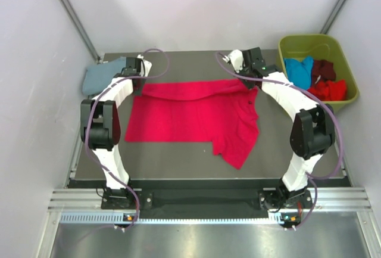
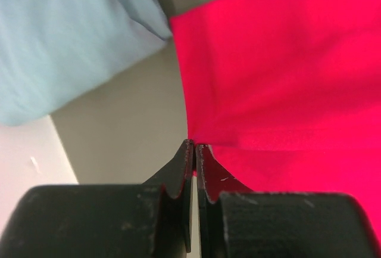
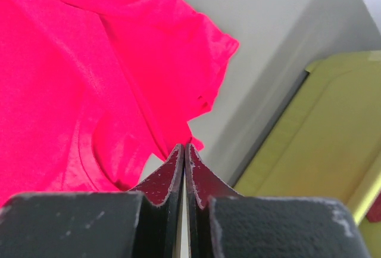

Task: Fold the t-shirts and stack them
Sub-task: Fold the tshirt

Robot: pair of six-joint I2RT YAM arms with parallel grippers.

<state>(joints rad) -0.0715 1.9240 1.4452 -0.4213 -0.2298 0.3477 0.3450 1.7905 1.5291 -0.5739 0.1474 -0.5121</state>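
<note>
Item: crimson t-shirt (image 1: 190,115), spread mid-counter (image 1: 178,162), far hem doubled over, one sleeve trailing nearward. I saw left end effector (image 2: 194,145) and right end effector (image 3: 184,146) pinched shut on its far corners.

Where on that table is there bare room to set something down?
Bare table lies in the near strip between the crimson t-shirt and the table's front edge, and a narrower strip behind it. Crowded: blue-grey t-shirt far left, green bin far right.
</note>
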